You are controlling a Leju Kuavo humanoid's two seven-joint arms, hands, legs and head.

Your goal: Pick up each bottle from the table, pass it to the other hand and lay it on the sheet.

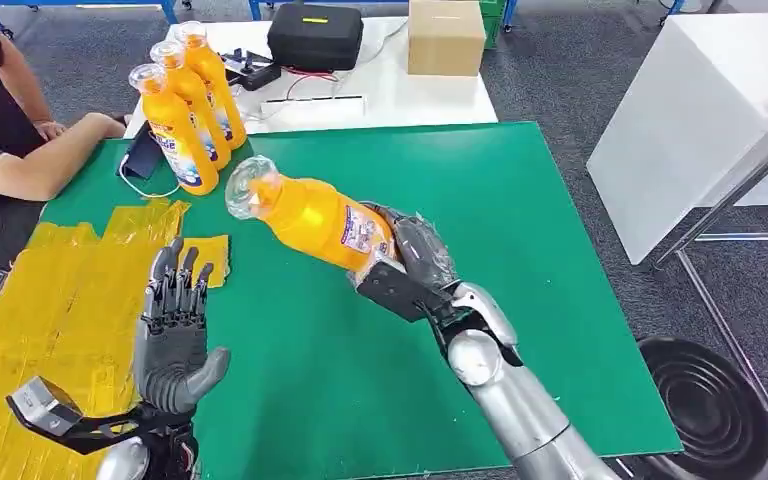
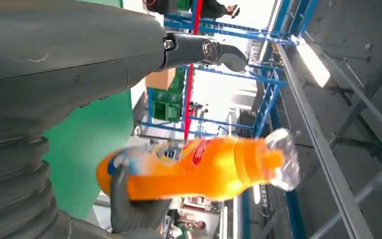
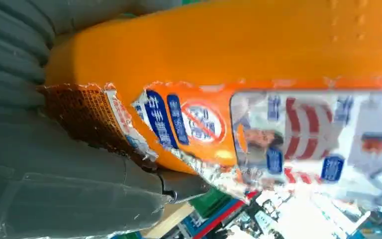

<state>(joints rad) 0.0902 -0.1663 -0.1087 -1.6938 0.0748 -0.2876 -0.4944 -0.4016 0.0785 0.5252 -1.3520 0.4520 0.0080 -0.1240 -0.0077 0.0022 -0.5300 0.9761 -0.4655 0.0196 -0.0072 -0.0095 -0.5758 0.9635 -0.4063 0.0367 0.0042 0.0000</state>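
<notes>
My right hand point(image 1: 410, 262) grips an orange bottle point(image 1: 310, 213) by its base and holds it tilted above the green table point(image 1: 520, 220), its clear cap toward the left. The same bottle point(image 2: 204, 167) hangs across the left wrist view, and its label point(image 3: 258, 134) is close up in the right wrist view. My left hand point(image 1: 173, 325) is raised with its fingers apart, holding nothing, a short way left of and below the bottle. Three more orange bottles point(image 1: 188, 105) stand upright at the table's far left. The yellow sheet point(image 1: 50, 310) covers the near left of the table.
A person's arm point(image 1: 30, 165) rests at the table's far left edge. A white table point(image 1: 380, 85) behind carries a black case point(image 1: 314, 36) and a cardboard box point(image 1: 446, 36). A white table and metal frame point(image 1: 700, 130) stand to the right, a black bin point(image 1: 710, 410) below.
</notes>
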